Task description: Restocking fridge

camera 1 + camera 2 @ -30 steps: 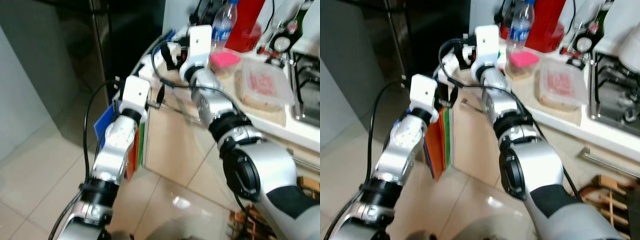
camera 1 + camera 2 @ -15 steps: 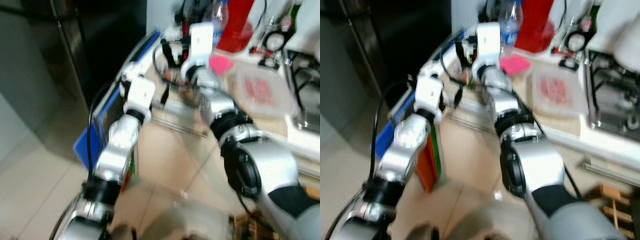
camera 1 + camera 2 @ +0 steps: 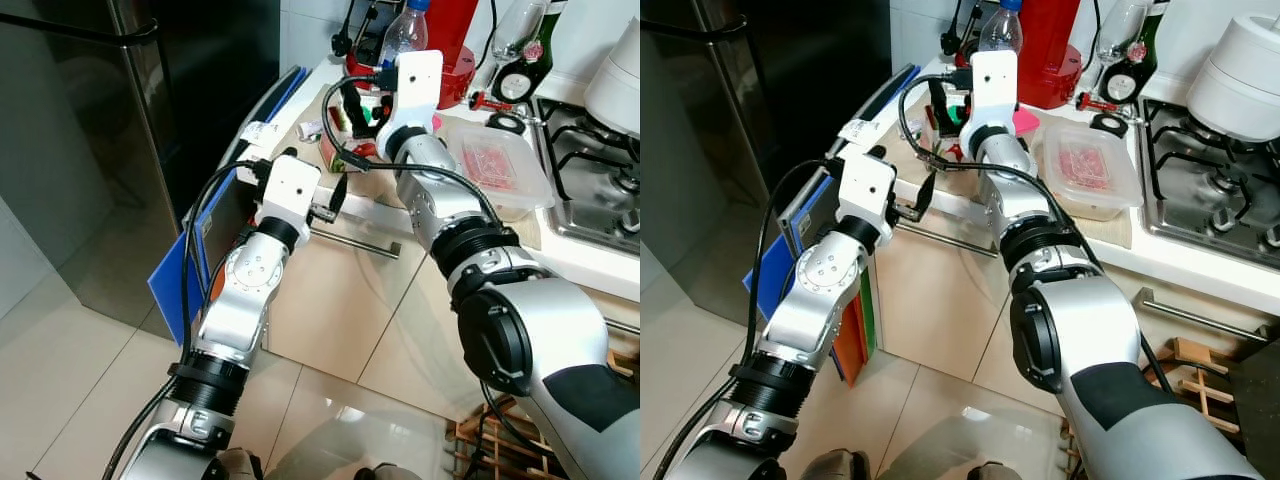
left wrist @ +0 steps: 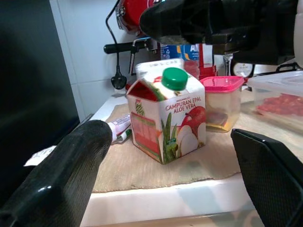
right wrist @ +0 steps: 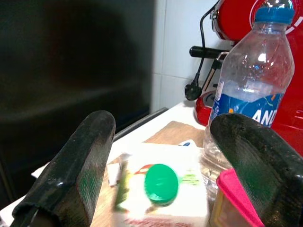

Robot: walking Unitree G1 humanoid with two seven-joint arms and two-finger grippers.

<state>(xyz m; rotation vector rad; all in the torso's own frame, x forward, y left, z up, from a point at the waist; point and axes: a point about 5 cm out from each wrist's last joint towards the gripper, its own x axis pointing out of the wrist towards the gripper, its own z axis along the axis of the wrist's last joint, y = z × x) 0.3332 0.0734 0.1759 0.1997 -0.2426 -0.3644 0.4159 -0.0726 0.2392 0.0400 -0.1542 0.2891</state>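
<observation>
The carton stands upright on a beige mat on the counter, near the counter's left end, beside the dark fridge. It has a green cap and fruit printed on its sides. At about 2 o'clock from the carton, just beside it, stands a tub with a pink lid. Behind them are a water bottle and a red machine. At 3 o'clock from the tub lies a clear box with red meat, and further to 3 o'clock is the stove.

The right gripper hangs above the carton, its fingers spread wide, one on each side of the cap and not touching it. The left gripper is low at the counter edge, at 6 o'clock from the carton, pointing at it; its fingers are also wide apart and hold nothing. Blue and orange boards lean between the cabinet and the fridge.
</observation>
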